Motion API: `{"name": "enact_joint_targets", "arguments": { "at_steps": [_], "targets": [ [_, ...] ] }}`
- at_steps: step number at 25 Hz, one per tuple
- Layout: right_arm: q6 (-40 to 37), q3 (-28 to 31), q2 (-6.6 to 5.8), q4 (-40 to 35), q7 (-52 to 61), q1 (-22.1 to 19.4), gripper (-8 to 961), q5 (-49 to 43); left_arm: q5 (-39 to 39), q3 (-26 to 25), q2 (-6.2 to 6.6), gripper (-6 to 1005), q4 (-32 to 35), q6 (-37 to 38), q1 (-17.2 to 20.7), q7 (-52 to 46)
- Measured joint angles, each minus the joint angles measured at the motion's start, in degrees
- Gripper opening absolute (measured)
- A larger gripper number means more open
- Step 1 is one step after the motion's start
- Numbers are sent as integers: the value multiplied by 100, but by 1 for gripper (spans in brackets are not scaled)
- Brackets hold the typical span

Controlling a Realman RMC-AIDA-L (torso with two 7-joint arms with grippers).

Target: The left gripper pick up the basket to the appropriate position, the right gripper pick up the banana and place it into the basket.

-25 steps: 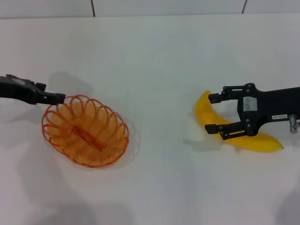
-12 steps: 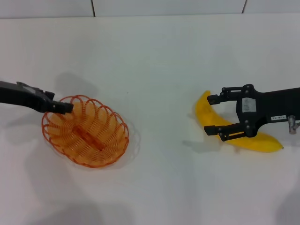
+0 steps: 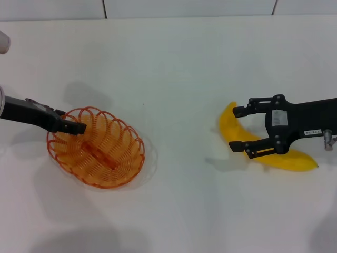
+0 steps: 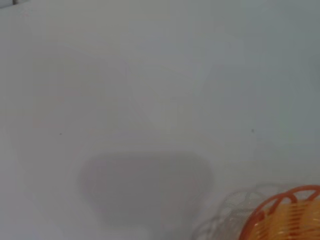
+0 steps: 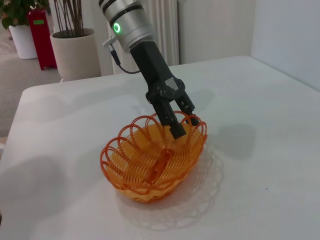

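The orange wire basket sits on the white table at the left. It also shows in the right wrist view, and its rim shows in the left wrist view. My left gripper reaches in from the left over the basket's left rim. In the right wrist view, the left gripper is open, with one finger inside the rim and one outside. The yellow banana lies on the table at the right. My right gripper is open, with its fingers on either side of the banana's left half.
The white table reaches back to a tiled wall. In the right wrist view, a potted plant in a pale pot and a red object stand beyond the table's far edge.
My left gripper has moved right and down, from just outside the basket's rim to over the rim. The basket, the banana and the right gripper have not moved.
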Motion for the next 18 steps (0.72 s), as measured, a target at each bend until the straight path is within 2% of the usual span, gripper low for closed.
{"name": "enact_joint_targets", "arguments": {
  "at_steps": [16,18],
  "targets": [
    [0,20,0,-1,18,-1,835,12,17,18,5,770,1,-1,27,8],
    [0,20,0,-1,24,-1,835,13,21,18,7,707,2,-1,33,11]
  ]
}}
